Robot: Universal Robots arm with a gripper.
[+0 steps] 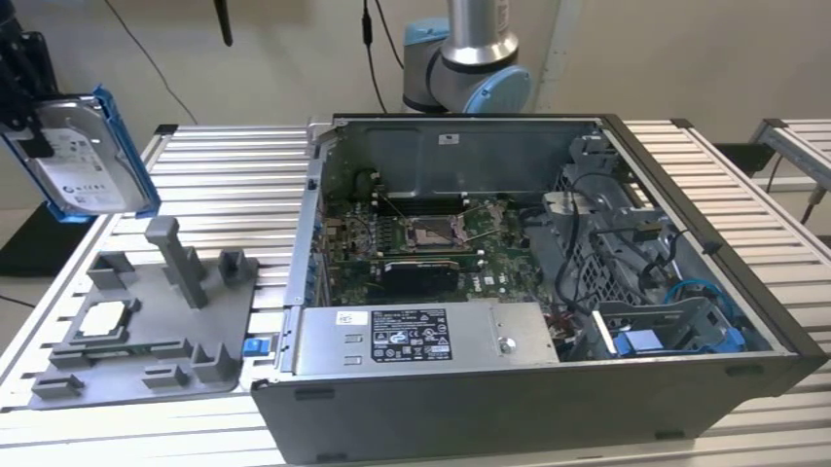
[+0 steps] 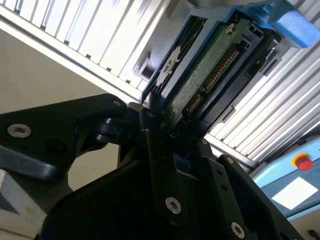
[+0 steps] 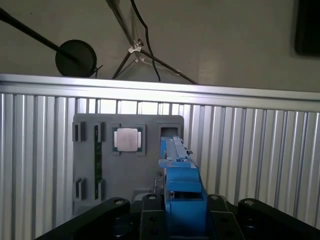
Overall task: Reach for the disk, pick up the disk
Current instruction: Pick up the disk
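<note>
Exterior view's left side is showing the gripper (image 1: 29,131) clenching the disk (image 1: 85,161), holding it upright in the air over the grey tray (image 1: 156,329) carrying a small square chip (image 1: 104,319), beside the open computer case (image 1: 520,413).

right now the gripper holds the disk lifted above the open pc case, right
No. The gripper holds the disk lifted, but beside the case, above the grey tray, as the exterior view shows.
</note>
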